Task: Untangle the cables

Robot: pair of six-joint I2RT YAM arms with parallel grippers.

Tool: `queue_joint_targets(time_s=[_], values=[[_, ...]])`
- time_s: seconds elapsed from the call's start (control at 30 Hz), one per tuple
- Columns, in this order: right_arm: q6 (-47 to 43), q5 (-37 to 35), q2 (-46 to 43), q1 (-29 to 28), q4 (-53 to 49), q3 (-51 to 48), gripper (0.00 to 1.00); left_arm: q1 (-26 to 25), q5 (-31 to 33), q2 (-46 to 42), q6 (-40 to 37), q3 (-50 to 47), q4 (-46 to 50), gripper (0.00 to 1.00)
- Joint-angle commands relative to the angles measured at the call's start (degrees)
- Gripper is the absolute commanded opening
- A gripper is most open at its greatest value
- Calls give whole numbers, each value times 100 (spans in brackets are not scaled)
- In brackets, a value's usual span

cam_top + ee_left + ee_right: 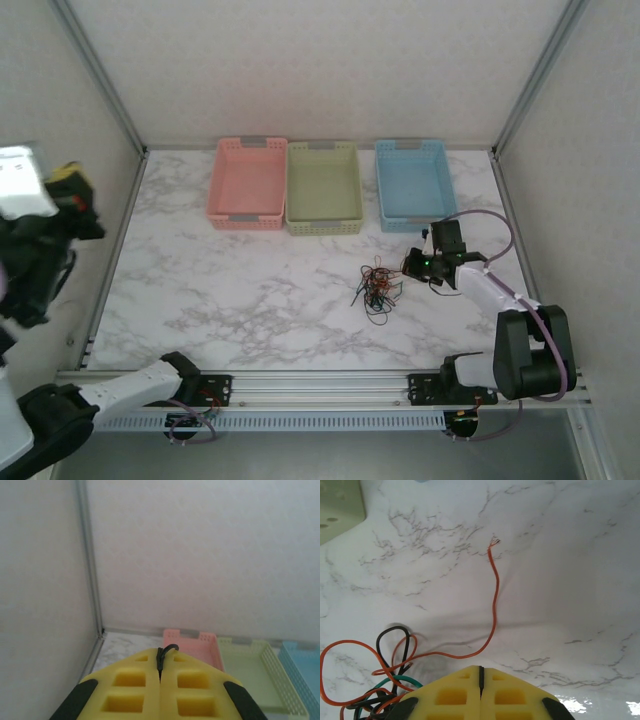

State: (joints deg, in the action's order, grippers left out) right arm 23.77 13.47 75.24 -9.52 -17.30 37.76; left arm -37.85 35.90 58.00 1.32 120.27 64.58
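The cable tangle [378, 287] lies just left of the right fingers [450, 695], which are pressed together. The left fingers [127, 690], far off past the bench's left edge, pinch a black cable end [167, 650].

Both arms are white shells joined by rounded black housings. The right arm [490, 295] carries a purple cable [490, 213] that loops from its wrist towards its black base, and a small green light [428, 263] glows near the wrist. The left arm [130, 388] has the same white and black finish. The fingers [125, 690] of the left gripper [160, 655] are yellow blocks with rectangular recesses (black pieces at the outer corners), and the right gripper [480, 670] looks the same.
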Motion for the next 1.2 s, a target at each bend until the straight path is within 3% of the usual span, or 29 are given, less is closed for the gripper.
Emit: queue_joint_targets(time_s=[0.0,0.23,0.57,0.93,1.03,1.17], values=[[-23,174,-121,11,-21,-62,0,-57,-561,80,154,-41,-43,0],[-35,212,-119,9,-19,-58,5,-56,-1321,485,327,465,-10,0],[-41,235,-325,5,-108,-67,6,-56,-1682,305,606,-1001,-549,0],[-41,250,-379,4,-72,-117,5,139,-746,1937,-212,626,-1378,0],[-31,290,-352,6,-34,-143,5,381,-851,2497,-335,1310,-1608,0],[-21,294,-365,6,12,-204,4,681,-1277,2768,-440,1440,-2627,0]])
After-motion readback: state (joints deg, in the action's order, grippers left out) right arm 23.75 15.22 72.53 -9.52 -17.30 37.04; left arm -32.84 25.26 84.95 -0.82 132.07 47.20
